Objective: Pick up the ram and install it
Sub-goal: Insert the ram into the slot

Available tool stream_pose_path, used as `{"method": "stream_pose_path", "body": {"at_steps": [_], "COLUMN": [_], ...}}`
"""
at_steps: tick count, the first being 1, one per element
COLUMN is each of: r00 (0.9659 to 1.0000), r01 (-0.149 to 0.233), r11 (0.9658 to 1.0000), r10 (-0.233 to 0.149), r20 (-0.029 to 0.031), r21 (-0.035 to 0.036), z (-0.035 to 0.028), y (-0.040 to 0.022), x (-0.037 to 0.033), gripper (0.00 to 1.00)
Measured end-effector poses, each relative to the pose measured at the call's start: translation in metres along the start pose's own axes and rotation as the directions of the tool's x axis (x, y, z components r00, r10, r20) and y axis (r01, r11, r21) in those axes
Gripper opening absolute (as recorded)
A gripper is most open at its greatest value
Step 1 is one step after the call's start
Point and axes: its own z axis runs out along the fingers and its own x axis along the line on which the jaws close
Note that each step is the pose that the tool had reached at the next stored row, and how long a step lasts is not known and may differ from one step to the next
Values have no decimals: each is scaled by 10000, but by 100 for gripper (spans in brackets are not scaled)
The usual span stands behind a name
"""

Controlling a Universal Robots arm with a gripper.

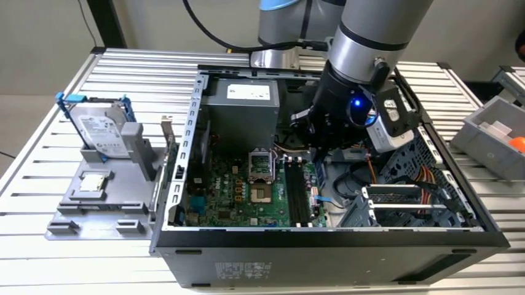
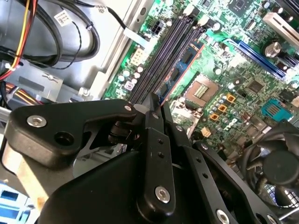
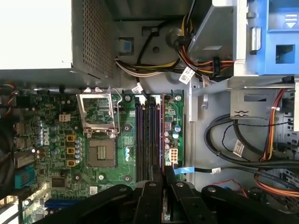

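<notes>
— Where's the ram (image 3: 163, 135) now?

— In the gripper (image 3: 163, 176). In both wrist views the black fingers are pressed together on one end of the thin board, and the rest of it runs straight out from the fingertips. The second wrist view shows its blue-green face and dark chips (image 2: 184, 63).

— And the axis?

— Its long axis lies along the memory slots (image 3: 148, 135), parallel to them. That alignment looks like the relation that matters for seating it.

— Is it over a slot?

— Close, but I can't say which one. The first wrist view puts the ram just on the cable side of the slots. The second puts it on the side of the processor socket (image 2: 202, 88). I take that disagreement to mean the board hangs above the motherboard and isn't seated yet.

— And from outside?

— In the exterior view the gripper (image 1: 324, 144) is down inside the open computer case (image 1: 328, 236), at the far end of the slots (image 1: 297, 193) — the ram itself shows as a thin blue board below the fingertips
</notes>
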Motion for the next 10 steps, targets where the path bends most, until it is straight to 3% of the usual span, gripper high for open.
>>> {"method": "stream_pose_path", "body": {"at_steps": [10], "r00": [10000], "r01": [-74], "r11": [10000], "r10": [74], "r20": [-1], "r21": [3], "z": [95], "y": [-26], "x": [-5], "gripper": [0]}}
